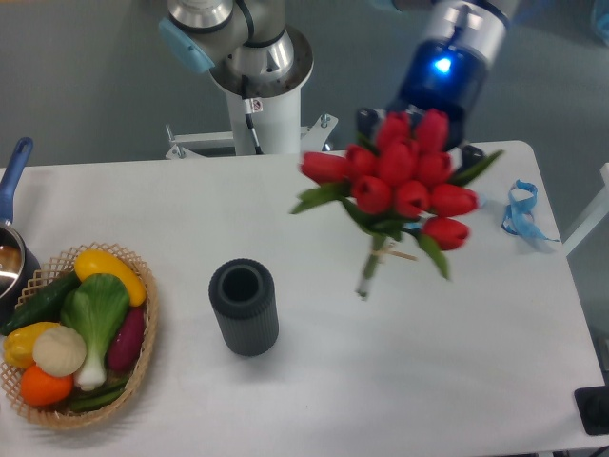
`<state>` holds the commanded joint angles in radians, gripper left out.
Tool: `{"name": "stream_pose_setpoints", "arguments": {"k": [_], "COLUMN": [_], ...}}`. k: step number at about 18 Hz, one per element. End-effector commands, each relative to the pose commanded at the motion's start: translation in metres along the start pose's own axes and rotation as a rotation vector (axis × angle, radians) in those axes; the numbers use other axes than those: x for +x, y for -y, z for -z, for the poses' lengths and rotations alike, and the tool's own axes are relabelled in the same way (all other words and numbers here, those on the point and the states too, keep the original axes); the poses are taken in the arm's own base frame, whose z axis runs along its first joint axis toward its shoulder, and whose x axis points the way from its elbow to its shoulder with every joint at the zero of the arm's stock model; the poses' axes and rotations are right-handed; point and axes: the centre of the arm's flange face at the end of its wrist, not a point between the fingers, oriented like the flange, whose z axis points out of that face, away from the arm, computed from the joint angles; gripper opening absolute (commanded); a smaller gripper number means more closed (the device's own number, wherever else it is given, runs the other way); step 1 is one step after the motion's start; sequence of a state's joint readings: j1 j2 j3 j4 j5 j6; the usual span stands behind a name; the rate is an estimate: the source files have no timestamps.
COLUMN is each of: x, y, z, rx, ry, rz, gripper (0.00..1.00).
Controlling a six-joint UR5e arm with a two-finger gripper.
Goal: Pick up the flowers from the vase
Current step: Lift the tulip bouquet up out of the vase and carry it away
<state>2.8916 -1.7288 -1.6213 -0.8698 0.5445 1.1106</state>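
high at the upper right, the hand (419,129) is mostly hidden behind the red buds, so its fingers cannot be made out, yet the flowers (400,181) hang from it in the air and it is clearly closed around the bunch. a blue light glows on the dark body of the arm just above. the tulip heads spread wide, one bud reaching left, others fanning to the right, with green leaves sticking out on both sides. the tied stems point down and slightly left, their tip hanging free above the white bench (400,381), touching nothing.

the vase (245,307) stands upright on the bench, well apart from the bunch, to its lower left. its round mouth is open and nothing is in it.

at the left edge sits a wicker basket (133,367) filled with toy vegetables: a yellow one, a green leafy one, a purple one, an orange one and a pale round one. just beyond it, partly cut off by the frame, is a metal pot (9,262) with a blue handle pointing up. blue ribbon scraps (519,211) lie on the bench near the right edge, beside the flowers in this view.
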Motion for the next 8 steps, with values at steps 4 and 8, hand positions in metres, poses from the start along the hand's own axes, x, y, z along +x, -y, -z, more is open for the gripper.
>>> {"name": "stream_pose_setpoints", "arguments": {"k": [4, 8], "x": [-0.0036, -0.0023], "y": [-0.0101, -0.0122], "z": [-0.0074, -0.0092], "rx": [-0.006, -0.007], "ry": [-0.011, -0.014], "rz": [-0.021, -0.019], "gripper": [0.41, 0.40]}}
